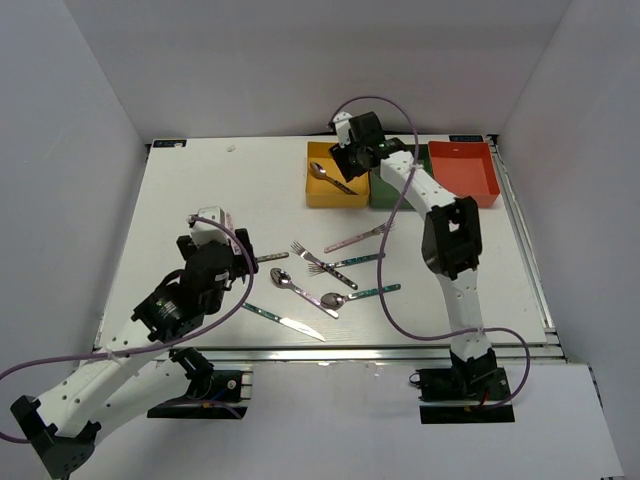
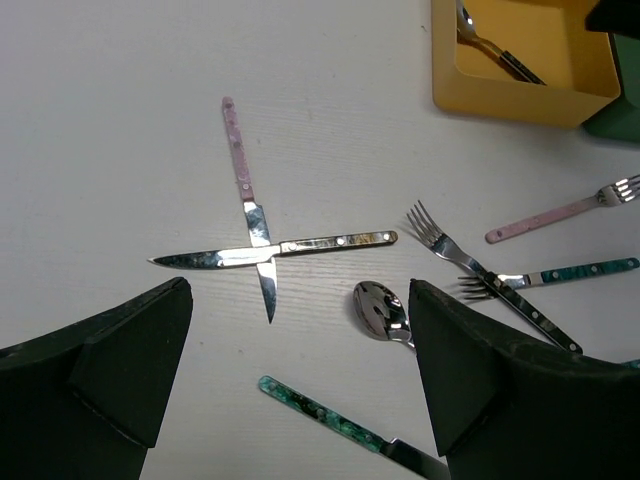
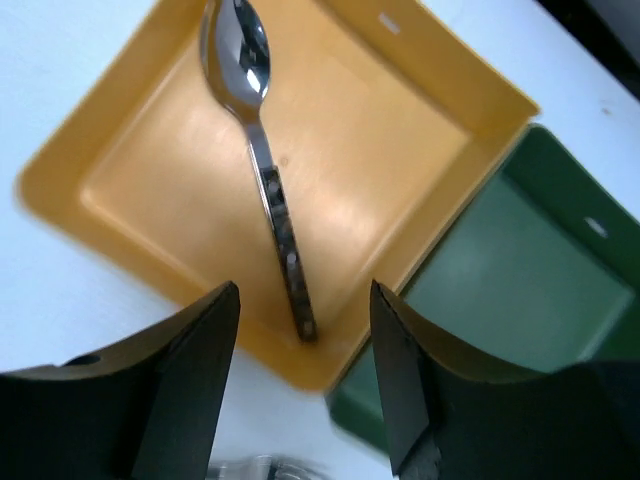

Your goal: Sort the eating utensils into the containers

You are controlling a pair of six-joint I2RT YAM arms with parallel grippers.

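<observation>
1. The right end effector hangs over the yellow bin, fingers apart with nothing between them. One spoon lies inside, bowl toward 12 o'clock in the wrist view. The dark green bin sits just beside it at 4 o'clock.
2. The left end effector is likewise spread and empty above two crossed knives on the worktop. The pink-handled knife points its handle to 12 o'clock, and the darker-handled knife points to 3 o'clock.
3. The step in hand looks like picking one knife. Straddle a handle across its narrow width, away from the crossing, so the other knife is not dragged.
4. Descend squarely, because a loose spoon lies near at 4 o'clock.
5. Yellow appears to hold spoons, so carry knives to another bin.
</observation>
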